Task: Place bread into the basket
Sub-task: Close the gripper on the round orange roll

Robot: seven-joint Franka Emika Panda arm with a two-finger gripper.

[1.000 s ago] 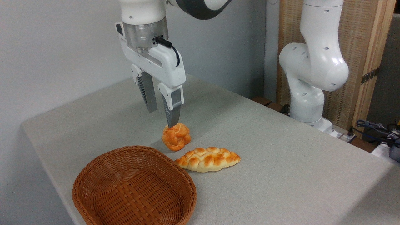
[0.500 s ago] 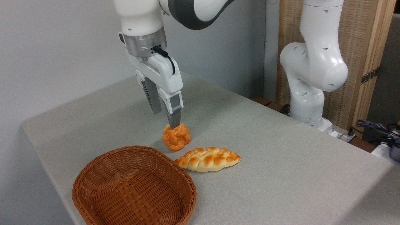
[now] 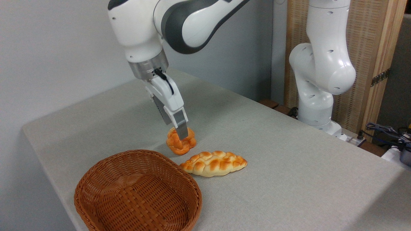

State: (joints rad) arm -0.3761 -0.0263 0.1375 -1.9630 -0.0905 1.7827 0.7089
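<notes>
Gripper (image 3: 179, 136) down over the bun (image 3: 180, 143) in the middle of the frame, 1 finger (image 3: 181, 125) in front; spread, not pinching. Bun on table (image 3: 289, 160). Basket (image 3: 138, 192) lower left, loaf (image 3: 213, 163) beside it.

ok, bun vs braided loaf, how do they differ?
The bun is small, round and deep orange; the braided loaf is longer, oval and paler. The pincer is down at the bun, while the loaf lies untouched nearer the basket. Both are glossy and rest on the table.
</notes>
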